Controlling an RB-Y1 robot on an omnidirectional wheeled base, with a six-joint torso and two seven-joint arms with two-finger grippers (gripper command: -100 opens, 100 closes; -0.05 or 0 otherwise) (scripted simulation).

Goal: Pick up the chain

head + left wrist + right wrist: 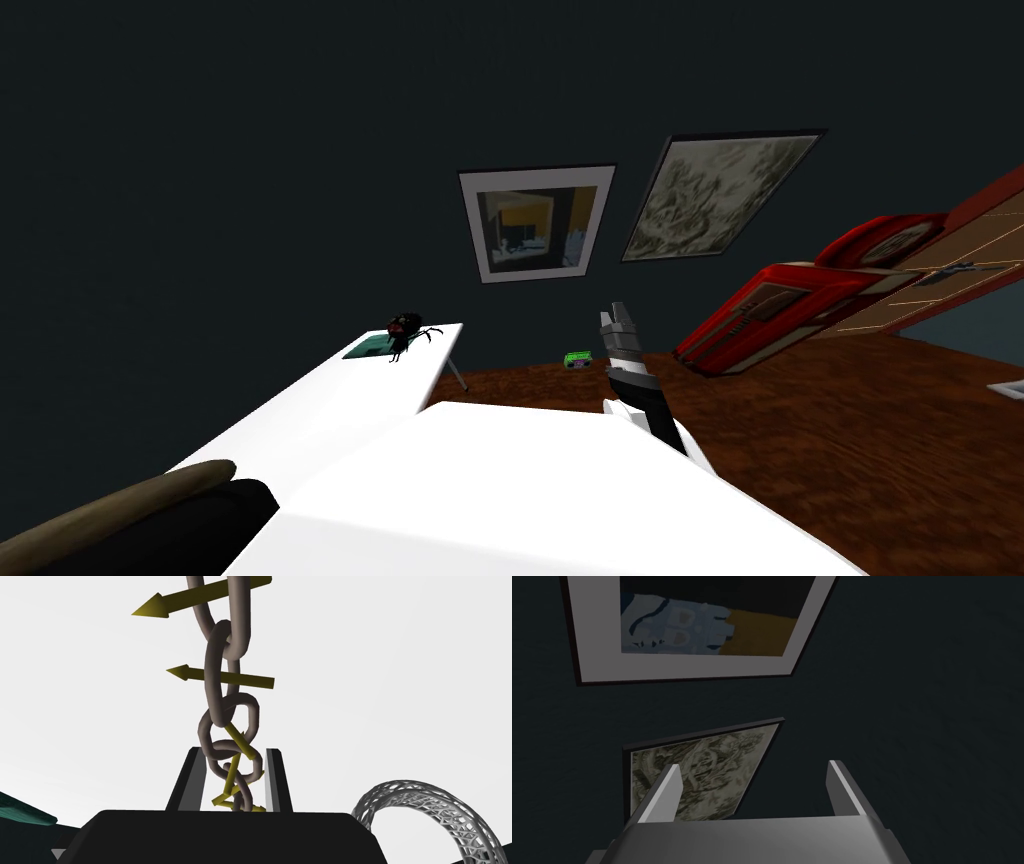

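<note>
Grasp stage: left gripper [235, 751] clamps the chain [215, 676] on the white table [400, 676]. Next: lift it straight up. Right gripper [616, 318] is spread, empty.

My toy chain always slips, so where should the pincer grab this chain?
Grip the chain at its end links, across their narrow width, coming in lengthwise. It stretches straight away from the left pincer, whose fingers press those last links.
</note>
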